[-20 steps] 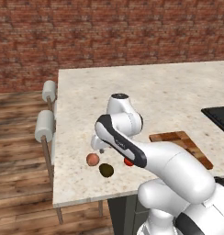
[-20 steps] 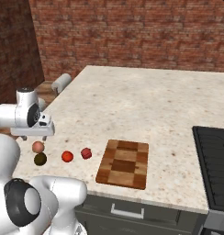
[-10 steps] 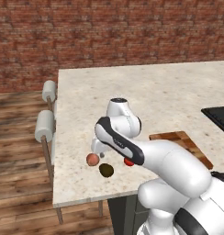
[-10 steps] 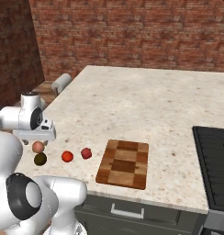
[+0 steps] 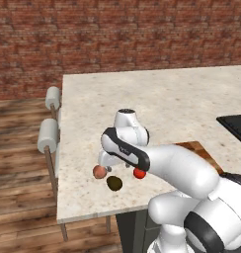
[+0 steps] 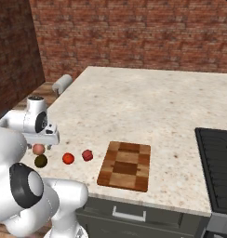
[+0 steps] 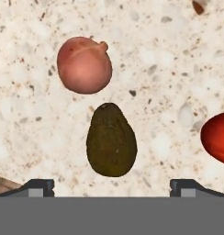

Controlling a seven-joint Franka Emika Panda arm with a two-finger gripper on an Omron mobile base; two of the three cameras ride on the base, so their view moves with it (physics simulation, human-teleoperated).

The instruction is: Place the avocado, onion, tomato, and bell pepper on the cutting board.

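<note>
- The tool [image 7: 112, 186] stood spread wide and grasped nothing, its two dark fingertips [image 7: 38, 186] poking up at the lower corners of the hand view with the counter [image 7: 169, 59] beneath them.
- The avocado [image 7: 111, 139] lay on the speckled stone between those tips and just ahead of them, its narrow end pointing away from the hand, clear of both fingers.
- The onion [image 7: 84, 64] sat just beyond the avocado, a little toward the left tip's side, near it but apart.
- The tomato [image 7: 217, 137] lay off to the right in the hand view, cut by the frame edge, level with the avocado and outside the right tip.
- Seen from the right base view, the tool [image 6: 41, 139] hung low over the near left part of the counter [image 6: 148, 102], right above the onion [image 6: 38, 148] and avocado [image 6: 40, 161]; whether it touched the onion could not be told from there.
- A row ran rightward along the counter's front: the tomato [image 6: 68, 158], then the bell pepper [image 6: 87, 155], then the cutting board [image 6: 125, 165], which lay bare and well apart from the tool.
- From the left base view, the arm hid much of the board [image 5: 201, 150]; the onion [image 5: 100, 172], avocado [image 5: 114, 183] and tomato [image 5: 139, 173] showed below the wrist.
</note>
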